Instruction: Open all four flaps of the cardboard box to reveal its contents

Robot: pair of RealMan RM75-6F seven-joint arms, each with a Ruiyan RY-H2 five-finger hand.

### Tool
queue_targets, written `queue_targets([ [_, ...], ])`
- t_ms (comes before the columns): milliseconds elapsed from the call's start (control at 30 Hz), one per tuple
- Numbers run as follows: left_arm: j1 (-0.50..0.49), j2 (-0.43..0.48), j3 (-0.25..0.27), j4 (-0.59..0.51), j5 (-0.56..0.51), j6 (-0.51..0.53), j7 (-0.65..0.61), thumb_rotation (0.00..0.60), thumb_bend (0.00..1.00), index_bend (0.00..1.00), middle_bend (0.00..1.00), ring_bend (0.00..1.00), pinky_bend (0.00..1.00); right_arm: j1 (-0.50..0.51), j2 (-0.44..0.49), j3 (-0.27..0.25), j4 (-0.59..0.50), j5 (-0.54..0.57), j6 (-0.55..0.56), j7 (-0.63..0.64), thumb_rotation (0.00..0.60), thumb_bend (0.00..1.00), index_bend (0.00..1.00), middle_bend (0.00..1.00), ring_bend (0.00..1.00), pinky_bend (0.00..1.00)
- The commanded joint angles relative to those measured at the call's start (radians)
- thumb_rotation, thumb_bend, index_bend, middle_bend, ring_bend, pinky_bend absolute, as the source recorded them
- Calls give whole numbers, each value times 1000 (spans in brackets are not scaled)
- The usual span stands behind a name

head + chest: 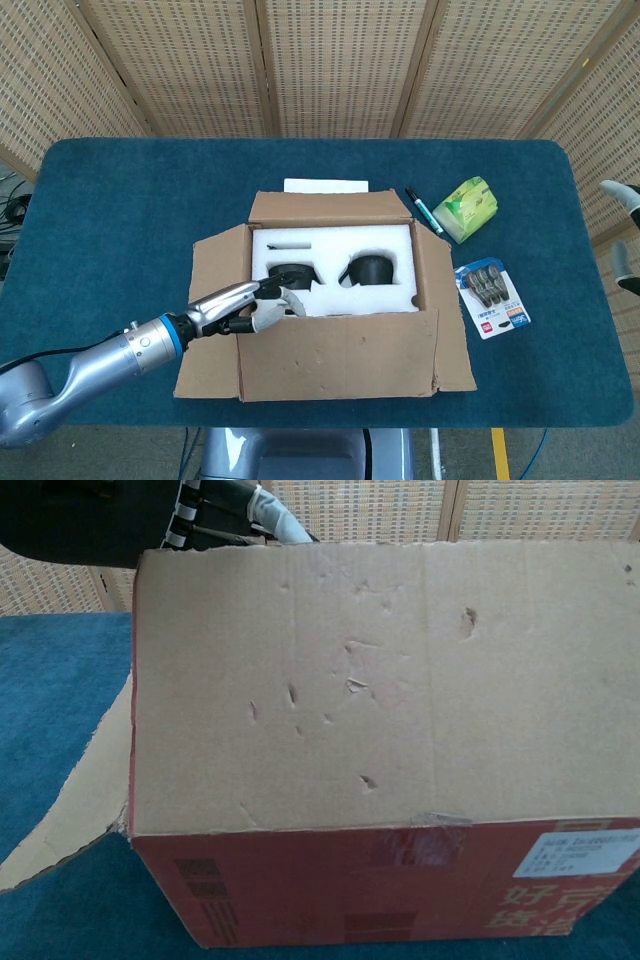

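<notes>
The cardboard box (428,262) sits mid-table with its far flap (328,207), left flap (215,270) and right flap (448,320) folded outward. White foam (335,243) inside holds two black items (366,270). The near flap (335,352) is partly raised, slanting over the box, and fills the chest view (380,680) above the red front wall (300,890). My left hand (248,303) grips that flap's free edge at its left corner, fingers hooked over the top (215,505). My right hand (624,250) hangs off the table's right edge, fingers apart, holding nothing.
Right of the box lie a teal pen (417,209), a green packet (468,208) and a blister pack (492,297). A white sheet (325,185) peeks out behind the far flap. The blue table (120,220) ends just before the box's near side.
</notes>
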Motion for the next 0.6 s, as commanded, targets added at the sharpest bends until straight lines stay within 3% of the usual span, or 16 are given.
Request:
queue_targets([
  [33,-10,18,13,-10,89,3,-158,108,500,338,0,0,0,1,2,2,-1,3,0,0,600,672,119,206,0,17],
  [600,-74,54,134,27,323,159,-513,99,437,299,0,0,0,2,9,5,-8,12,-3,-3,600,672,119,206,0,7],
])
